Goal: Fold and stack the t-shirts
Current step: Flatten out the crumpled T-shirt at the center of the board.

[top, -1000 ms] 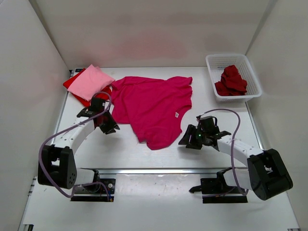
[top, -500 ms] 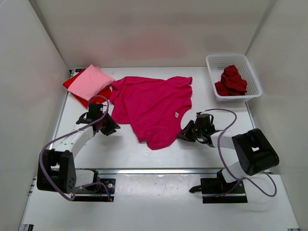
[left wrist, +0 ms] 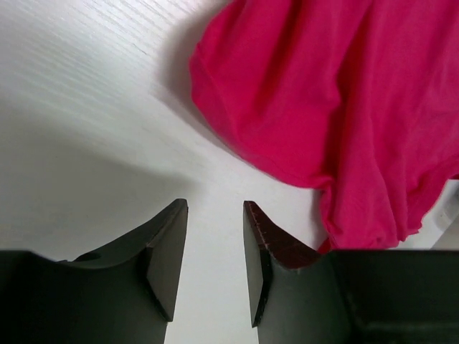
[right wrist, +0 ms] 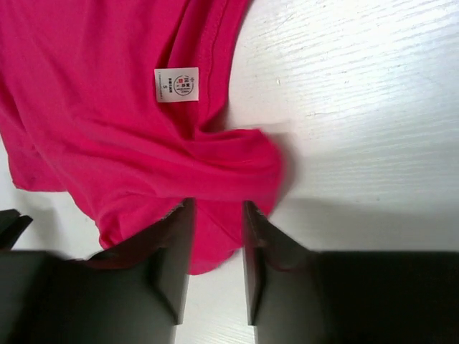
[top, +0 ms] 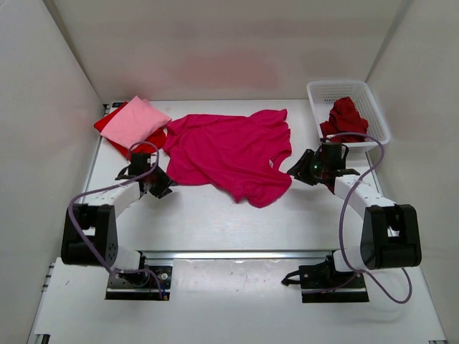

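Observation:
The magenta t-shirt [top: 229,154] lies spread out mid-table, its white label [right wrist: 176,84] facing up. A folded light pink t-shirt [top: 136,122] rests on the bright red one [top: 115,135] at the back left. The dark red t-shirt [top: 346,118] lies bunched in the basket. My left gripper [top: 162,189] is open over bare table just off the magenta shirt's left edge [left wrist: 301,93]. My right gripper [right wrist: 217,204] is open at the shirt's right edge, and a fold of magenta cloth [right wrist: 237,165] lies between its fingertips.
A white lattice basket [top: 337,83] stands at the back right, right behind the right arm [top: 358,193]. White walls close in the table on the left, back and right. A metal rail [top: 237,254] runs along the near edge.
The right arm swung back and to the right, pulling the magenta shirt's near edge rightward; its jaws closed, then parted again. The left gripper slid slightly and opened a little wider.

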`<state>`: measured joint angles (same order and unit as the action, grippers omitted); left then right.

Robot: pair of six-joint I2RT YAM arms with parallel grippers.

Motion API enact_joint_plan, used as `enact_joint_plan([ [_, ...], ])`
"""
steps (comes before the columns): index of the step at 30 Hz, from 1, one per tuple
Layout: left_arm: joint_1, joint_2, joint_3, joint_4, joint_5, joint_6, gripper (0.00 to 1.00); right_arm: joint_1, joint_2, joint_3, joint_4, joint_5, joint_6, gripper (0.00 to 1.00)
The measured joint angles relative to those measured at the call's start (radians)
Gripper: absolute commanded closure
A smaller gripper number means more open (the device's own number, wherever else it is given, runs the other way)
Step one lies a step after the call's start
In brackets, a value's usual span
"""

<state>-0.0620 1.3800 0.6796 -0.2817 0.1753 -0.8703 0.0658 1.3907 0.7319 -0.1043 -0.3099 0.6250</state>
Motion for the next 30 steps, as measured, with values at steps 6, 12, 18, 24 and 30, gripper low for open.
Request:
enact_joint_plan([
  [6,0.007,0.133,0.020,0.059,-0.013,-0.032,0.64,0.060,-0.035,0.016,-0.098,-0.004,-0.051,0.55],
  [12,0.004,0.195,0.088,0.092,-0.039,-0.051,0.98,0.199,-0.109,-0.193,-0.060,-0.049,0.016,0.55],
  [18,-0.031,0.170,0.142,0.063,-0.068,-0.008,1.00,0.204,-0.023,-0.226,0.063,-0.066,0.109,0.73],
  [24,-0.078,-0.039,0.137,-0.120,-0.097,0.083,1.00,0.192,0.074,-0.193,0.136,-0.045,0.151,1.00],
  [30,-0.011,-0.220,0.180,-0.354,-0.191,0.196,0.93,0.061,-0.056,-0.159,0.008,-0.029,0.047,1.00],
])
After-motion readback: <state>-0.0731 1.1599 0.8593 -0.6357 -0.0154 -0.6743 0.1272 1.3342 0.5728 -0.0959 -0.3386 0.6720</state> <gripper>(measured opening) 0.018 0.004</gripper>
